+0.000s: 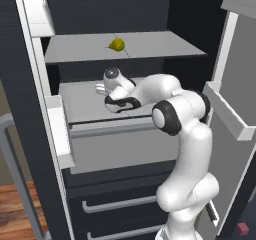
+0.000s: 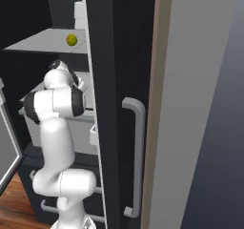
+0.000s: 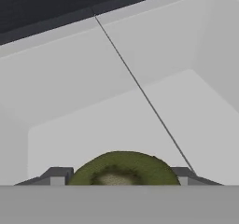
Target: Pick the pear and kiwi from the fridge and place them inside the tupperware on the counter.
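Two fruits are in play inside the open fridge (image 1: 30, 149), a tall dark cabinet with pale grey shelves, white door bins and grey bar handles. From the left base view its left door stands open at the near left, and the right door with its bin (image 1: 227, 115) swings open at the right. The right base view looks past the dark edge of that door and its handle (image 2: 136, 156) into the cabinet.

Next in size, the white arm (image 1: 187, 184) rises from the near right of the left base view and bends left and far into the grey drawer (image 1: 87, 101) under the upper shelf (image 1: 150, 45). The gripper (image 1: 101, 89) sits low over the drawer floor.

On the upper shelf, well above the hand, the yellow-green pear (image 1: 117, 45) lies alone near the middle; the right base view shows it too (image 2: 71, 39).

Smallest, the olive-brown kiwi (image 3: 122, 168) sits between the two dark fingertips (image 3: 57, 175) in the hand view, over the pale drawer floor. The fingers stand just beside it on either side, clamped on the fruit.
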